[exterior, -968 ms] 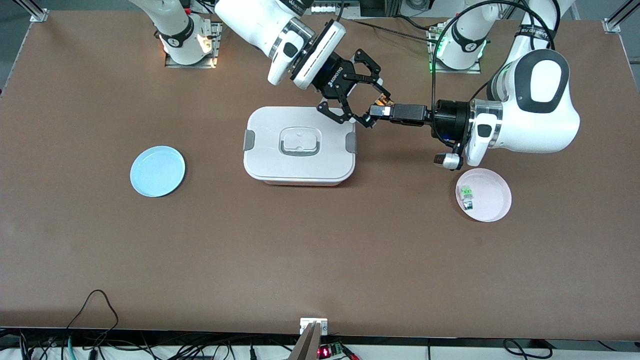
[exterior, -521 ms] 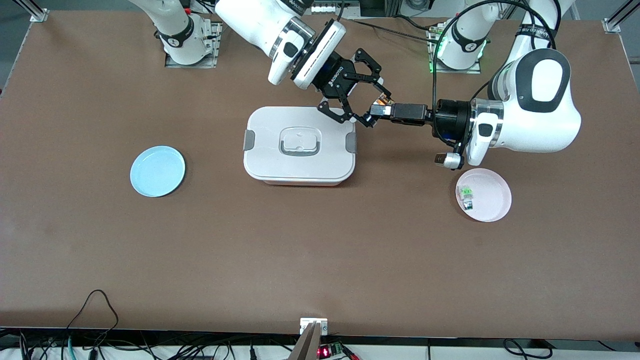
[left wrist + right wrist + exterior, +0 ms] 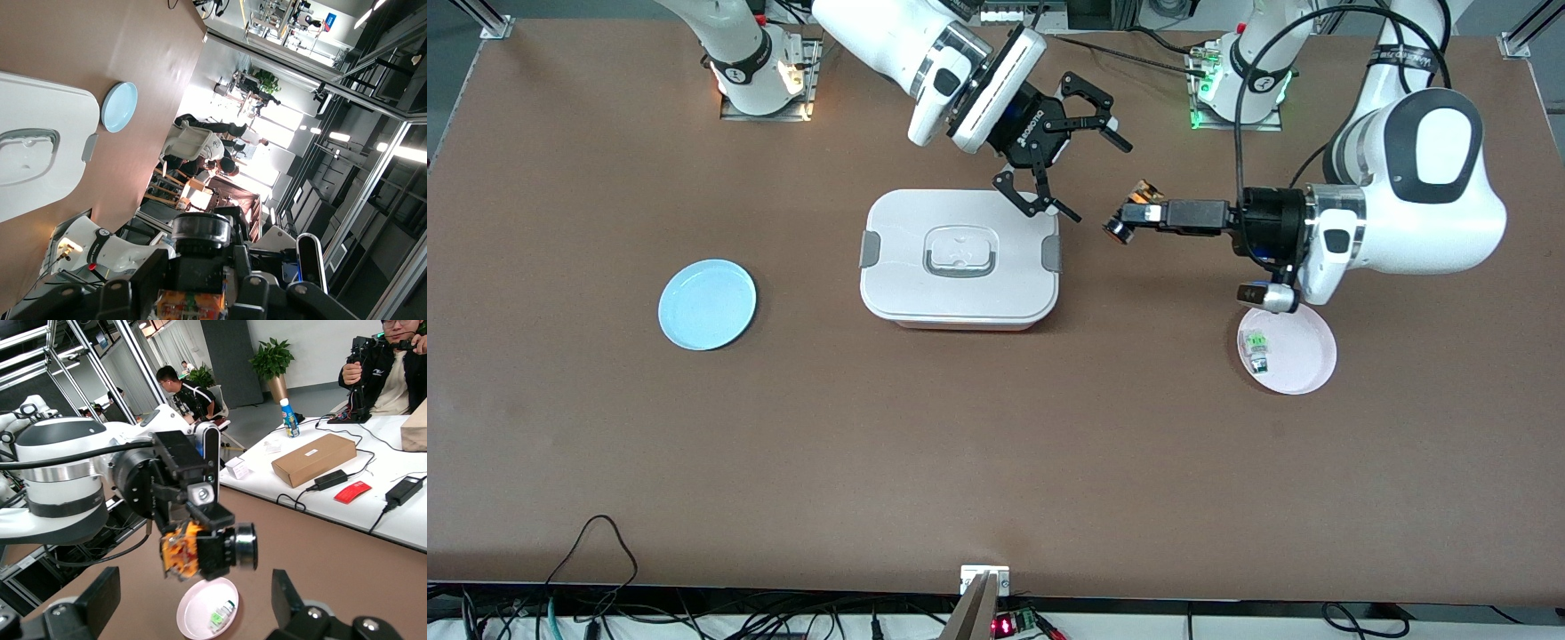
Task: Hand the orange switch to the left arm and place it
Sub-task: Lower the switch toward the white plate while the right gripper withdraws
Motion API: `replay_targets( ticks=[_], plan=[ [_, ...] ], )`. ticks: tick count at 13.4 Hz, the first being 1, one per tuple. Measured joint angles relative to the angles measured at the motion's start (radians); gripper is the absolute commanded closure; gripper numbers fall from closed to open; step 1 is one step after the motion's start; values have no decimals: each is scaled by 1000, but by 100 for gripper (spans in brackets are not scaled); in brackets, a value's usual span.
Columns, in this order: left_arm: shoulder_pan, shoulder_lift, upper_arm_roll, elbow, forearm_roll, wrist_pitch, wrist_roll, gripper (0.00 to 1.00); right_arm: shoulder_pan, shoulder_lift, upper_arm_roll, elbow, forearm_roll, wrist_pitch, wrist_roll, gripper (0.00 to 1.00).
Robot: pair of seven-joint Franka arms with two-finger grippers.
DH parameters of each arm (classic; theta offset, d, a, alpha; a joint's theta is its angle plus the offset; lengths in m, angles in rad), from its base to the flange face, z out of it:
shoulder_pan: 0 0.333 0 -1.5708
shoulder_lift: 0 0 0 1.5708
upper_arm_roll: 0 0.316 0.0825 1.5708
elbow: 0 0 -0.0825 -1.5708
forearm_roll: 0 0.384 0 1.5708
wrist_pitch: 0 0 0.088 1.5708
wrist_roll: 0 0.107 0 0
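The brown matte table (image 3: 996, 462) is lying bare along its edge nearest the front camera. A glossy pink round plate (image 3: 1303, 356) is sitting toward the left arm's end, carrying a small green-and-white switch (image 3: 1256, 340) near its rim. A pale blue round plate (image 3: 707, 304) is sitting toward the right arm's end, with open tabletop all round it. Between them the box (image 3: 959, 260), white, smooth and round-cornered with grey side latches and a recessed handle, is resting flat.

The left gripper (image 3: 1129, 216) is hovering over bare table just beside the box's latch end, its fingers clenched on the orange switch (image 3: 1119, 230), a tiny black cylinder with a silver ring and an orange end. In the right wrist view the orange switch (image 3: 230, 550) is showing side-on, pinched in the left gripper (image 3: 200, 553). The right gripper (image 3: 1080, 147) is hanging over the box's farther corner, its black fingers spread wide and grasping nothing.

A second ago the two grippers were meeting around the switch at the box's corner; now they are standing apart, the right one released, and the left arm has drawn the switch toward its own end, leaving a clear gap between them.
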Motion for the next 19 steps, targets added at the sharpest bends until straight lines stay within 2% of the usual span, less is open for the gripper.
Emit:
replay_targets(
  ticks=[3,4,6,11,16,19],
  plan=[
    [18,0,32,-5,129,0,0,100,1,1,-3,4,2,-2,41,0],
    [25,1,45,-8,206,0,1,100,-1,2,-7,5,2,-15,71,0],
    [36,1,63,-10,444,2,8,100,-21,4,-13,12,3,-84,126,0],
    [63,27,103,-16,837,27,23,100,-162,9,-21,51,4,-370,232,0],
    [72,138,120,-41,1227,234,34,100,-315,8,-24,82,4,-713,263,0],
    [79,216,145,-46,1308,333,43,100,-363,-19,-84,117,-8,-948,275,0]
  ],
)
